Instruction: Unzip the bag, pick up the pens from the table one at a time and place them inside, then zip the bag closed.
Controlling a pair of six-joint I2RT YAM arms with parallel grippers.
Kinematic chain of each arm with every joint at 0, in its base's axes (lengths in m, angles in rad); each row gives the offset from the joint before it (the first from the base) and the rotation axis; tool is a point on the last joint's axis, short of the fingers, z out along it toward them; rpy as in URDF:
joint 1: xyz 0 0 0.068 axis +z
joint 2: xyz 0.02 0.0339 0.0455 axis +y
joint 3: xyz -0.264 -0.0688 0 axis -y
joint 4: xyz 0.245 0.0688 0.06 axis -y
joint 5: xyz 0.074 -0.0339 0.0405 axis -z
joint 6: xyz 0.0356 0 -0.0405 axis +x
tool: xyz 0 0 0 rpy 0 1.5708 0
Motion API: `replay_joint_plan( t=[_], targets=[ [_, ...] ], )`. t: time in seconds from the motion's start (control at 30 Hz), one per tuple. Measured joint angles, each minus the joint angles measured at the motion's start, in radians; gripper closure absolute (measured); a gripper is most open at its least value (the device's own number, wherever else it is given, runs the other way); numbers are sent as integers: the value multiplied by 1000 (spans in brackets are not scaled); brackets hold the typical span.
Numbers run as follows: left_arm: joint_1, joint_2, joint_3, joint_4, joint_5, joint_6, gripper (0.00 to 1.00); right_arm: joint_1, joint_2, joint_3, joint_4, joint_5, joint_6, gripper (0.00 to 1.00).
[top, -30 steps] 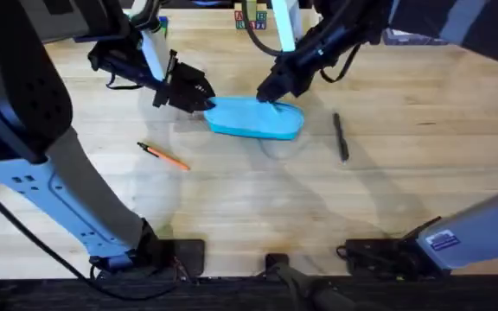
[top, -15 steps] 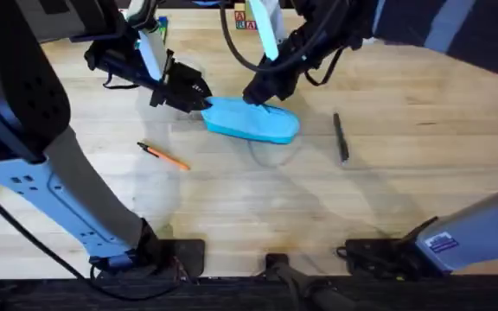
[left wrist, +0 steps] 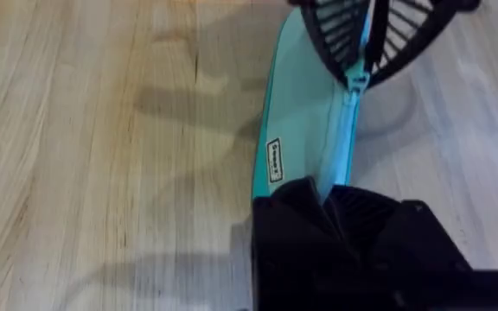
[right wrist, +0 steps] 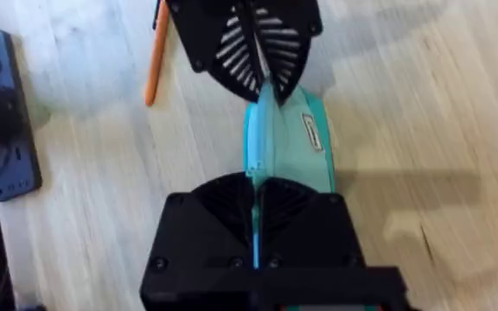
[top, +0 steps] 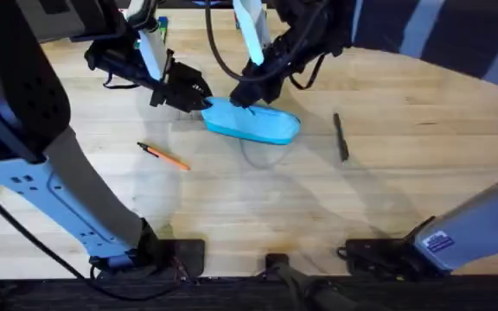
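Observation:
The light-blue bag (top: 253, 123) lies on the table (top: 258, 207) near the centre. My left gripper (top: 201, 99) is shut on the bag's left end, as the left wrist view shows (left wrist: 328, 194). My right gripper (top: 239, 98) sits over the bag's top near that same end, shut on the zipper pull (left wrist: 357, 82). The two grippers stand close together along the zipper line (right wrist: 258, 130). The orange pen (top: 164, 156) lies in front of the bag to the left. The black pen (top: 341, 136) lies to the bag's right.
Small coloured blocks (top: 251, 17) stand at the table's far edge, with a blue item (top: 161, 24) near the left arm. The arm bases and cables (top: 379, 255) line the near edge. Bare wood lies in front of the bag.
My right gripper has slid left along the bag's top, from about its middle toward the left end. The bag shifted slightly left. The left gripper and both pens stayed put.

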Motion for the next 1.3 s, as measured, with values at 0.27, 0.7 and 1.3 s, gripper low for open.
replay_joint_plan(
  t=[0.27, 0.7, 1.3],
  targets=[
    [-2, 0, 0, 0, 0, 0, 958, 37, 35, 0, 81, -12, 15, 971],
    [-2, 0, 0, 0, 1, 0, 958, 46, 43, 0, 157, -4, 40, 971],
    [-2, 0, 0, 2, 2, 0, 958, 48, 44, 0, 153, -18, 59, 711]
  ],
)
